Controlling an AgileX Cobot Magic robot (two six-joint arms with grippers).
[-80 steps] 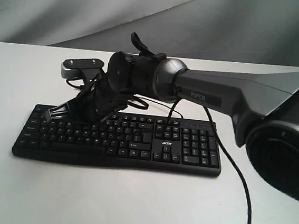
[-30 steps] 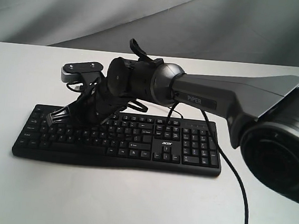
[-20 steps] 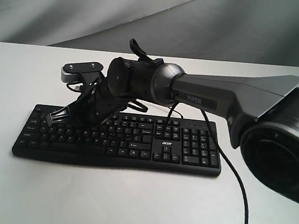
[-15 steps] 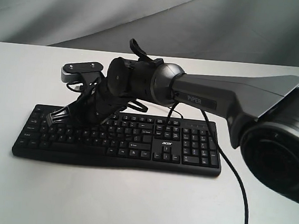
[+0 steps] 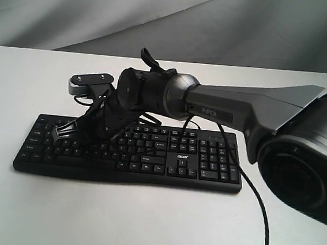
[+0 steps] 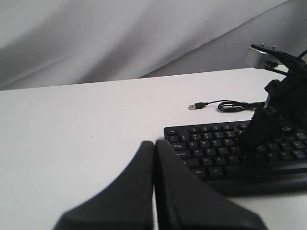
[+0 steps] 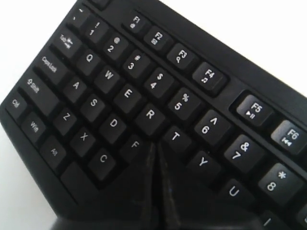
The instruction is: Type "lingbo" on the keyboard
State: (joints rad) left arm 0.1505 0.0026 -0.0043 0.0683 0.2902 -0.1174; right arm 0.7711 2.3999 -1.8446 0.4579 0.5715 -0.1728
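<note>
**Right gripper** [image 7: 154, 147]: jaws pressed together with no gap and nothing held. The tips are low over the left half of the keys, at the point where R, T and F meet. Whether they touch a key cannot be told. In the exterior view the right gripper [image 5: 64, 130] slants down from a black wrist.

**Right arm** [image 5: 234, 109]: grey casing lettered "PiPER". It reaches in from the right and crosses the middle of the scene. A small silver-grey camera bracket [image 5: 90, 83] sits above the wrist.

**Left gripper** [image 6: 154, 149]: fingers flush against each other and empty. It is over bare table, off the keyboard's left end.

**Keyboard** [image 5: 148, 159]: black with white legends, number pad at the right and an "acer" logo. It lies flat and lengthwise at the centre of the table. Seen also in the left wrist view [image 6: 211, 151] and the right wrist view [image 7: 110, 81].

**USB cable** [image 6: 230, 105]: thin and black, loosely looped on the table behind the keyboard, plug end lying free.

**Table** [image 5: 142, 224]: plain white, matte.

**Backdrop** [image 5: 162, 18]: grey cloth with soft folds, hung behind the table's far edge.
</note>
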